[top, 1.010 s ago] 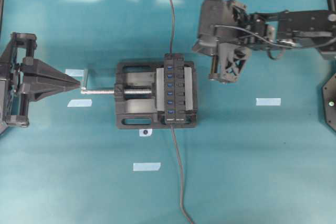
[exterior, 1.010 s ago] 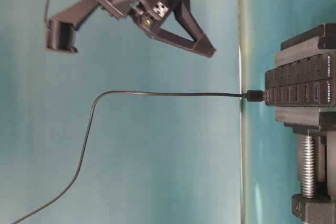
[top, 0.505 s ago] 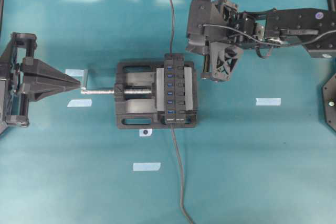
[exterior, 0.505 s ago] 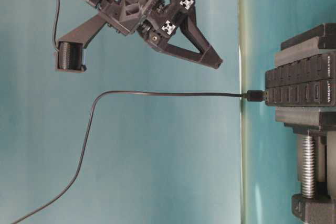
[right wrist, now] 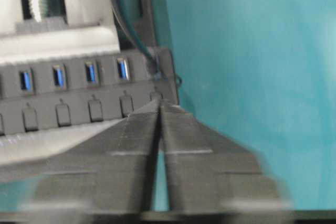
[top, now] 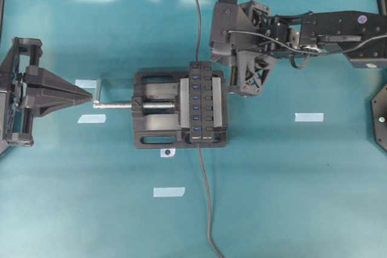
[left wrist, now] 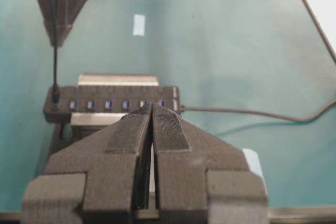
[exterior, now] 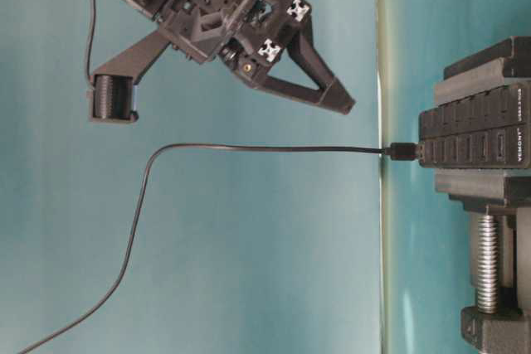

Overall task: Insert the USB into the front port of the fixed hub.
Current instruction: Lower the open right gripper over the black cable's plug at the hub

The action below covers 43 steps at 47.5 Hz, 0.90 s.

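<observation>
Shifted left toward the fixed hub [top: 202, 102] since earlier frame: right gripper [top: 245, 86], fingers pressed together, empty.

Overhead: hub clamped in vise [top: 158, 116]; left gripper [top: 86, 93] at screw handle tip, closed.

Table-level: USB [exterior: 404, 152] seated in hub's end.

Left wrist: fingers [left wrist: 167, 127] together, holding nothing.

Right wrist: fingertips [right wrist: 157, 103] over hub's corner.

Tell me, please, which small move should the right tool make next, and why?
Probably open the right tool: it is shut and empty, with its tips just beside the USB at the end of the fixed hub.
</observation>
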Each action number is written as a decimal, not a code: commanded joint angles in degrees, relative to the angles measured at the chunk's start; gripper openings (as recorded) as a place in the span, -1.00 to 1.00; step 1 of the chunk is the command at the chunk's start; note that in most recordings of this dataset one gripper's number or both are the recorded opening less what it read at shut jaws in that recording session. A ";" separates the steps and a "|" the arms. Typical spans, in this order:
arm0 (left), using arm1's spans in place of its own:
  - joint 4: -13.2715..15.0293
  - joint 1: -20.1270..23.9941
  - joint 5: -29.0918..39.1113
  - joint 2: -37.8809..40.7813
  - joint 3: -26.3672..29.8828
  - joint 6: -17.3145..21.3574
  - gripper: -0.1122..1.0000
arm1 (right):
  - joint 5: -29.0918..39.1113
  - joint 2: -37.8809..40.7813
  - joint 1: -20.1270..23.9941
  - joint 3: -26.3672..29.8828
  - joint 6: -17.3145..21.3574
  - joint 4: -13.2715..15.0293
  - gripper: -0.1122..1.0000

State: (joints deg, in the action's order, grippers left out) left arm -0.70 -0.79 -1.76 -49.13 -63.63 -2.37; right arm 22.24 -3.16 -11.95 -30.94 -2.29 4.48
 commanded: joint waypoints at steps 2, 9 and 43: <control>-0.09 -0.09 -0.18 0.26 0.97 -0.09 -0.80 | 0.62 -0.35 0.62 2.11 -0.53 -0.09 -0.28; -0.09 -0.09 -0.18 0.26 0.88 0.00 -0.80 | 1.41 1.14 0.79 2.90 -0.35 -0.18 0.49; -0.09 -0.09 -0.18 0.26 0.79 -0.26 -0.80 | -1.67 8.70 0.79 7.38 -0.62 -0.18 0.70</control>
State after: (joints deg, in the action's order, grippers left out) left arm -0.70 -0.79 -1.67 -49.13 -63.63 -2.46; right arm 21.01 5.98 -11.34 -25.31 -2.29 4.39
